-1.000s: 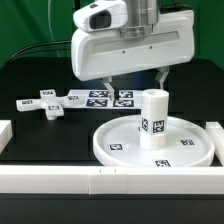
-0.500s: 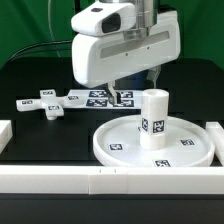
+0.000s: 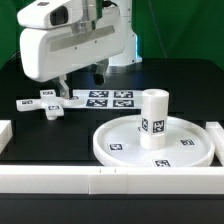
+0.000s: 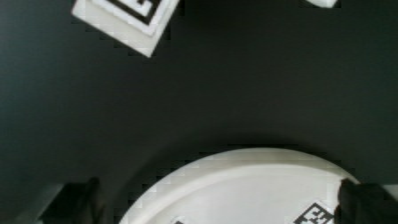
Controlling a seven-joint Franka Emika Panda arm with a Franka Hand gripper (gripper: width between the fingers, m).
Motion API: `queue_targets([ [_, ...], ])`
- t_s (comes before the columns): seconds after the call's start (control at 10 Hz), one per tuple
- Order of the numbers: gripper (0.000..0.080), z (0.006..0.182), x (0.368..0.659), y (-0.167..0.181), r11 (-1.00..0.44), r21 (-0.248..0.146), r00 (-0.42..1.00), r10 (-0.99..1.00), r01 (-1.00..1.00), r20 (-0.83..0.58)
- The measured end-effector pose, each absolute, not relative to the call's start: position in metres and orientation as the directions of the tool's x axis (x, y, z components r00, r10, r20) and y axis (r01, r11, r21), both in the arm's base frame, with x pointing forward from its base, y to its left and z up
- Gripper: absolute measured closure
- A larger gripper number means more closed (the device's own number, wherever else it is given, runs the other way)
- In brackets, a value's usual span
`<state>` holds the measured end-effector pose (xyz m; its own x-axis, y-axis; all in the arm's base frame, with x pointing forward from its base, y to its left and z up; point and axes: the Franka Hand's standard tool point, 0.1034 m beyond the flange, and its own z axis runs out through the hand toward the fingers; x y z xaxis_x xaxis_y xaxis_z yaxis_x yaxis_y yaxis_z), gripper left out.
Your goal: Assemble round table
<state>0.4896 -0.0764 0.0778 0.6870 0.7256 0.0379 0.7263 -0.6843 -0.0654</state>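
Note:
The large rimmed round disc [image 3: 112, 150] lies at the front on the exterior view's right. The short cylinder leg [image 3: 152, 118] stands upright on it. The flat cross-shaped piece [image 3: 45, 104] lies on the exterior view's left, next to the marker board [image 3: 108, 98]. My gripper [image 3: 81, 82] hangs open and empty above the disc's edge, clear of the table. In the wrist view the gripper [image 4: 217, 205] shows dark fingers [image 4: 71, 200] far apart, with a curved white part of the disc [image 4: 249, 180] between them.
Long white border rails [image 3: 60, 180] run along the front and stand at both sides [image 3: 215, 135]. A corner of a white tagged flat piece [image 4: 134, 20] shows in the wrist view; I cannot tell which piece it is. A green backdrop is behind.
My gripper has moved from above the leg and disc toward the exterior view's left, and now hangs over the disc's edge. The parts have not moved.

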Motion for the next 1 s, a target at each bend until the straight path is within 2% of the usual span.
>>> queue_targets([
  [0.3, 0.0151, 0.076, 0.487, -0.078, -0.679, -0.067, 0.682, 0.73, 0.731, 0.036],
  [0.4, 0.0151, 0.071, 0.474, -0.093, -0.608, -0.049, 0.61, 0.791, 0.792, 0.041],
  [0.6, 0.0151, 0.068, 0.45, -0.114, -0.569, -0.067, 0.572, 0.82, 0.819, 0.019],
  [1.0, 0.0151, 0.066, 0.446, -0.121, -0.576, -0.074, 0.579, 0.815, 0.814, 0.016],
])
